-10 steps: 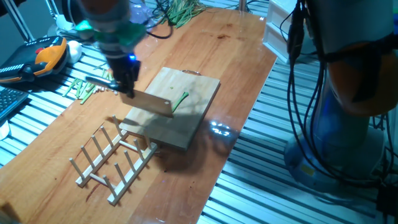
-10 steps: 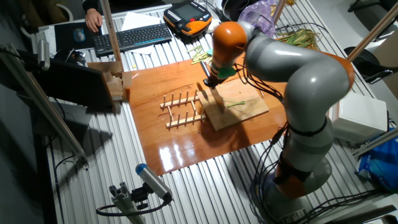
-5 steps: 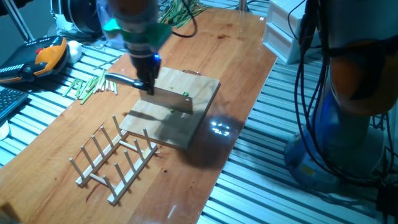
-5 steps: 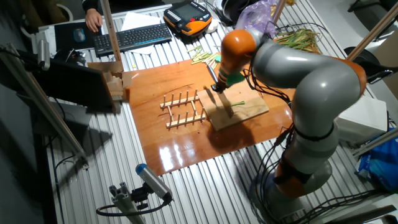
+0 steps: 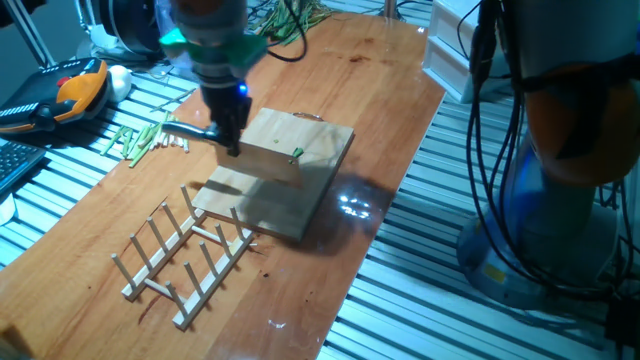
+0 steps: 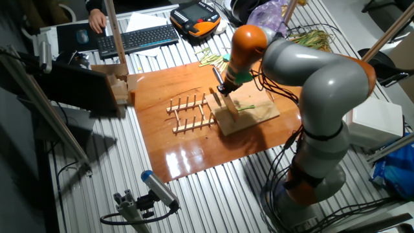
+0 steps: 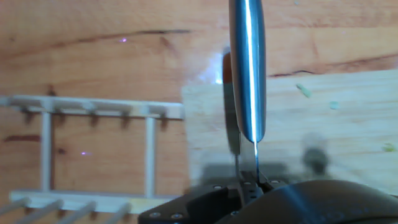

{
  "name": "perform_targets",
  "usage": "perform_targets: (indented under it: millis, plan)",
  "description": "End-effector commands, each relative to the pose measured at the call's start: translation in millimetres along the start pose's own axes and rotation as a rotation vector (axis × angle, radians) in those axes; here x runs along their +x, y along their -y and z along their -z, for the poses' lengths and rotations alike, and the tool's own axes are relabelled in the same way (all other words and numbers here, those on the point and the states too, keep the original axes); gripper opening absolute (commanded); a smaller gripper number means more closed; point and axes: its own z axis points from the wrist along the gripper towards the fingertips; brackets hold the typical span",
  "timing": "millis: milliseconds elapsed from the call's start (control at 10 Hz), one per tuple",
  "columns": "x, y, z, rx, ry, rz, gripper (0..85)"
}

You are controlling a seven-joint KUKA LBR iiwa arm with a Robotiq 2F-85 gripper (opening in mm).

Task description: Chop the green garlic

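the gripper (image 5: pixel 229 140) is clamped on 1 knife (image 7: pixel 247 68), blade edge-down ahead of the jaws so it can chop straight onto the cutting board (image 5: pixel 322 150) below. beyond the blade's far end lies the green garlic (image 5: pixel 297 153), across the cut line.

A wooden rack (image 5: pixel 180 255) lies beside the cutting board (image 5: pixel 320 175).

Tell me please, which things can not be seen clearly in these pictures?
- Gripper fingers: one fixed view, too dark; hand view cuts them off.
- Green garlic: mostly hidden behind the knife.
- Knife edge touching the cutting board: hand view, not visible.
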Motion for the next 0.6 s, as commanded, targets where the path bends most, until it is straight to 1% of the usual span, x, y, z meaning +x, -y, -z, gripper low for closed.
perform_targets:
  millis: [0, 100, 200, 300, 400, 500]
  plan:
    - [0.0, 0.0, 0.0, 0.003, -0.009, -0.017, 0.0]
    - [0.0, 0.0, 0.0, 0.028, -0.012, -0.057, 0.0]
    - [0.0, 0.0, 0.0, 0.028, 0.041, -0.079, 0.0]
    - [0.0, 0.0, 0.0, 0.065, 0.06, -0.099, 0.0]
    - [0.0, 0.0, 0.0, 0.085, 0.064, -0.104, 0.0]
    - [0.0, 0.0, 0.0, 0.064, 0.046, -0.109, 0.0]
